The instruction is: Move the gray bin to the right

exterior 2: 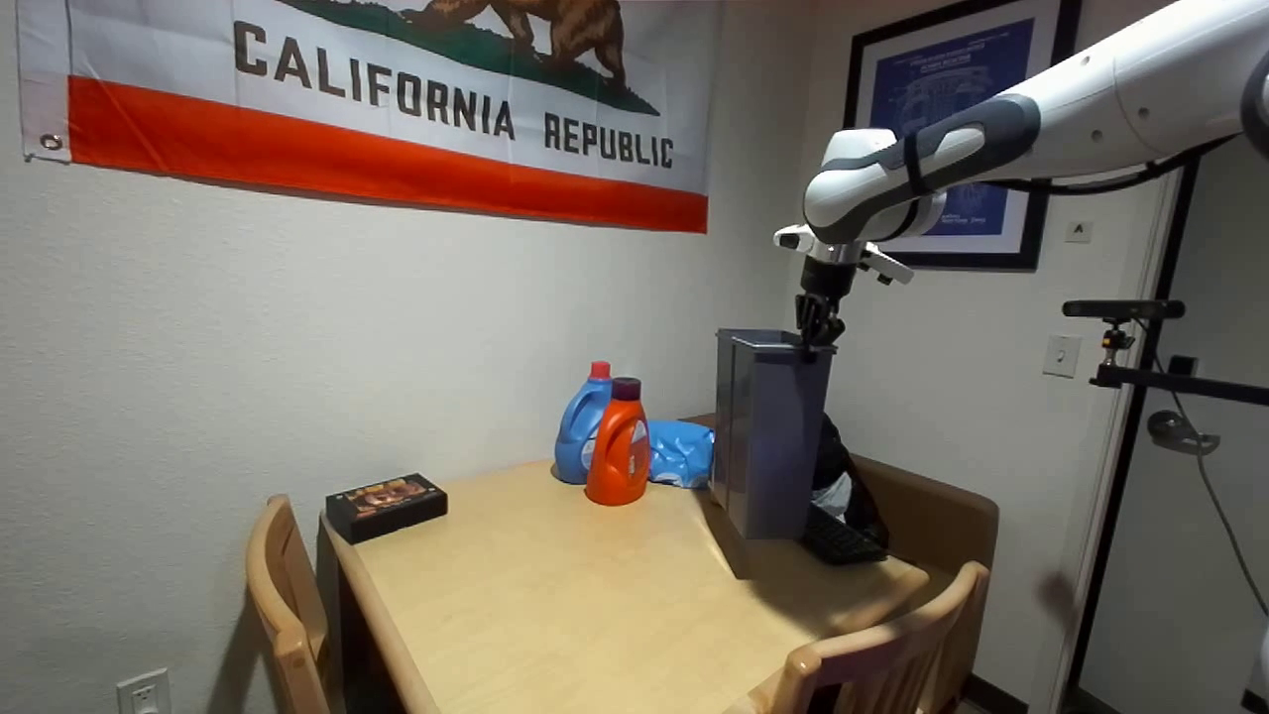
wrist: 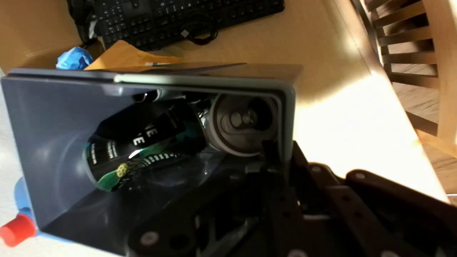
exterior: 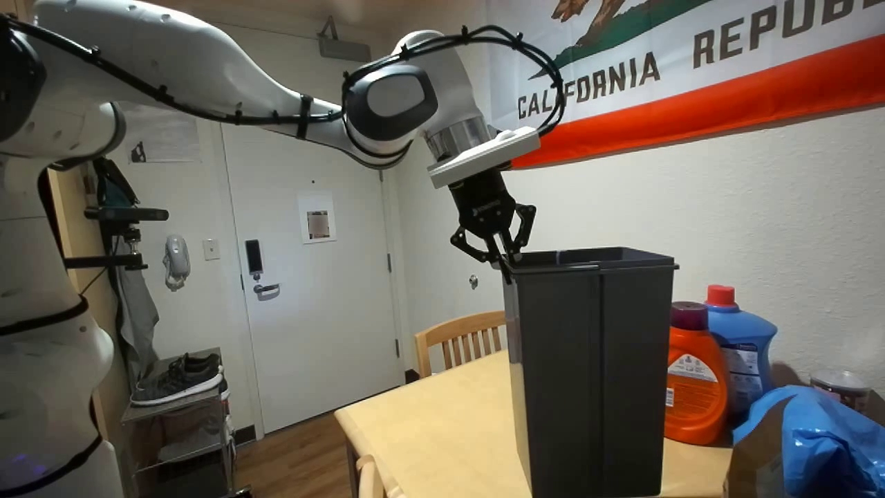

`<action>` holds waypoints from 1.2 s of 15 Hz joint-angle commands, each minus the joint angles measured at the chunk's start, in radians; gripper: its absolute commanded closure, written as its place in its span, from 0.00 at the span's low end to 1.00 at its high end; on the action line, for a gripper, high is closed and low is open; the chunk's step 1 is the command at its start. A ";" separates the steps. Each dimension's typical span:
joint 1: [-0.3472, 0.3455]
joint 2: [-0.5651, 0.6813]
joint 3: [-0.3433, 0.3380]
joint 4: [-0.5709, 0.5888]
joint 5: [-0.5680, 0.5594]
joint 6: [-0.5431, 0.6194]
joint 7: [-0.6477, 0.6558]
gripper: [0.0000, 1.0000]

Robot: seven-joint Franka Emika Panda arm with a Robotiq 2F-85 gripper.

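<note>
The gray bin [exterior: 594,373] is tall and dark, on the table's side near the keyboard; it also shows in an exterior view [exterior 2: 768,436]. My gripper [exterior: 505,263] is at the bin's top rim, pointing down; it shows there too in an exterior view [exterior 2: 817,345]. In the wrist view my gripper [wrist: 282,153] has one finger inside and one outside the bin's wall [wrist: 60,132], pinching it near a corner. Cans, one a black can [wrist: 142,139], lie inside the bin. I cannot tell whether the bin's base touches the table.
An orange jug [exterior 2: 620,446], a blue jug [exterior 2: 580,431] and a blue bag [exterior 2: 680,451] stand beside the bin on the wooden table [exterior 2: 555,595]. A black keyboard [exterior 2: 843,535] lies by its base. A black box [exterior 2: 387,506] sits at the far end. Chairs [exterior 2: 902,645] flank the table.
</note>
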 commanded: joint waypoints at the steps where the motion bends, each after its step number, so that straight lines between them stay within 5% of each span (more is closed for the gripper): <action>1: -0.001 0.007 0.001 -0.004 0.002 -0.006 -0.001 0.90; 4: -0.005 0.031 0.001 -0.016 0.002 -0.006 -0.001 0.90; 5: -0.006 0.035 -0.001 -0.019 0.002 -0.007 -0.001 0.97; 18: -0.031 0.133 0.001 0.033 0.091 0.140 0.096 0.97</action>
